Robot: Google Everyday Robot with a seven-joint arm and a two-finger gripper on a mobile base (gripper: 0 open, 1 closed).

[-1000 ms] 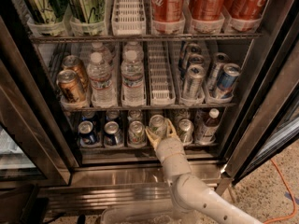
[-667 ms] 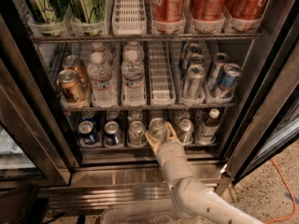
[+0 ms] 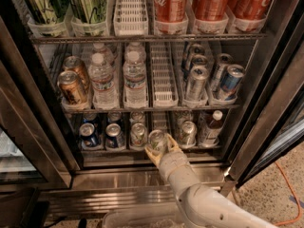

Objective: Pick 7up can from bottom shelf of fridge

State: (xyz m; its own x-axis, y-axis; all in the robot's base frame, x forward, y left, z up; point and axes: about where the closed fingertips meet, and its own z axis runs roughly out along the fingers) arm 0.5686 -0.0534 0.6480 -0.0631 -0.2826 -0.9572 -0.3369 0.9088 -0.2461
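Observation:
The fridge [image 3: 118,179] stands open in front of me. Its bottom shelf [image 3: 99,151] holds dark blue cans [image 3: 89,135] on the left, pale green-silver 7up cans [image 3: 138,134] in the middle, another [image 3: 188,132] to the right, and a bottle [image 3: 210,127]. My gripper [image 3: 159,147] reaches up from the white arm [image 3: 199,203] at the bottom. Its yellowish fingers [image 3: 151,154] are closed around one 7up can [image 3: 156,139] at the shelf's front edge, in the empty lane between the other 7up cans. The can's silver top faces me.
The middle rack holds water bottles [image 3: 135,77], brown cans [image 3: 71,85] and slim silver-blue cans [image 3: 231,80]. The top rack holds red cans [image 3: 209,1] and green cans [image 3: 85,1]. The dark door frame [image 3: 270,108] slants at the right. An orange cable [image 3: 285,189] lies on the floor.
The gripper and the 7up can in it have moved a little toward me, out to the front edge of the bottom shelf. The other cans have not moved.

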